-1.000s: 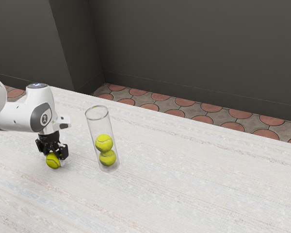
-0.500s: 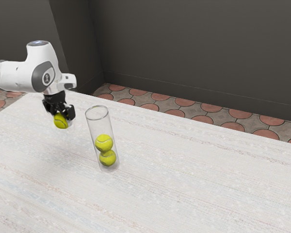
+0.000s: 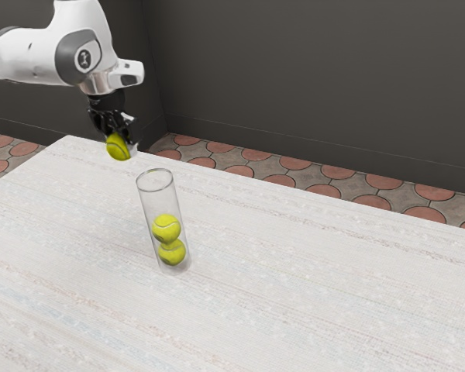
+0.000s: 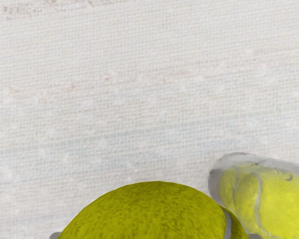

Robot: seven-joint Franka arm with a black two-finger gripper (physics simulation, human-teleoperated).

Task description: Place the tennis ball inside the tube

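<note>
From beside the white jointed arm, well back, the exterior view slants down across the pale streaked table toward a dark grey wall. The wrist view looks down from the arm's end, close over a fuzzy yellow-green tennis ball; both share it, the tabletop and the clear cylindrical tube.

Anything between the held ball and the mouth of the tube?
Nothing visible stands between the held ball and the mouth of the tube. Inside, the upper ball and lower ball leave space below the rim.
</note>
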